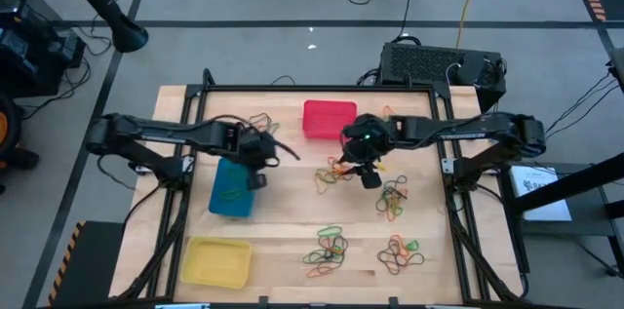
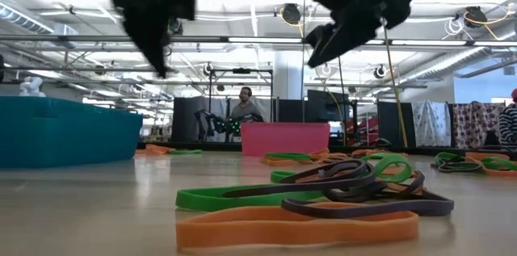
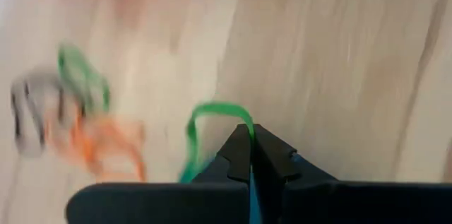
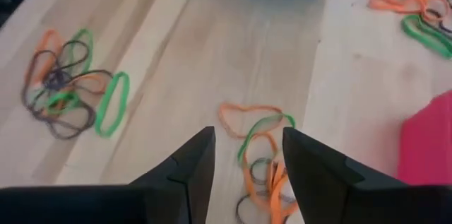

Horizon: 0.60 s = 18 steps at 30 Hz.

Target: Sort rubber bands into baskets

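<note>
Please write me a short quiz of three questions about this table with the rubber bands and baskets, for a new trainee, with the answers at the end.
1. True or false: the left gripper is shut on a green rubber band.
2. Multiple choice: which basket does the left gripper hang over in the high view? A) the red basket B) the blue basket C) the yellow basket
3. Fill in: the right gripper is ____, above a small pile of orange and green rubber bands on the wooden table.

Key: 1 true; 2 B; 3 open
</note>
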{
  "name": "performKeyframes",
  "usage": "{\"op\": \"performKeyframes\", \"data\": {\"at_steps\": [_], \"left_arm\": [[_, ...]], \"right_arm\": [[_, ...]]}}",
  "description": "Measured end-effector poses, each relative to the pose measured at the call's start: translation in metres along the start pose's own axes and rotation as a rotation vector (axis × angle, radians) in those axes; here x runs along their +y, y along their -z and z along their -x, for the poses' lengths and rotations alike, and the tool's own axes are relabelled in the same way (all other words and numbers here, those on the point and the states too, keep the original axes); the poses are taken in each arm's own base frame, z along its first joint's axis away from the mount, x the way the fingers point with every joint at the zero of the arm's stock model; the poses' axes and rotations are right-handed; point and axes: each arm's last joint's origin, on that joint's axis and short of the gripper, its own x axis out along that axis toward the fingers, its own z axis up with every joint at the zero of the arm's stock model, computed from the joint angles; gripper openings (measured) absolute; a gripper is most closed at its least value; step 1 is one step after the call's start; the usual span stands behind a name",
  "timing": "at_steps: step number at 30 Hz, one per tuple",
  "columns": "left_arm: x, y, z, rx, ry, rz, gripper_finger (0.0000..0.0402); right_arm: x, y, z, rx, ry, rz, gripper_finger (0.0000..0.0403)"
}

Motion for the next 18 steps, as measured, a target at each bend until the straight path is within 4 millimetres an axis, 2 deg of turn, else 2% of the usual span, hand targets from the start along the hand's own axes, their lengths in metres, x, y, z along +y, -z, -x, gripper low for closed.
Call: {"op": "performKeyframes", "data": {"at_steps": [4,8,13,18], "left_arm": [[0.000,0.018,0.010,0.114,-0.032,0.130,0.0005],[-0.002,0.028,0.011,0.208,-0.034,0.234,0.0006],[-0.009,0.032,0.010,0.262,-0.010,0.236,0.0007],[-0.015,0.034,0.010,0.271,0.001,0.207,0.0008]], "right_arm": [[-0.004,0.007,-0.019,0.049,-0.016,0.002,0.0160],[-0.007,0.013,-0.032,0.087,-0.028,-0.012,0.0160],[-0.007,0.014,-0.035,0.096,-0.028,-0.046,0.0160],[-0.007,0.013,-0.032,0.092,-0.022,-0.160,0.0160]]}}
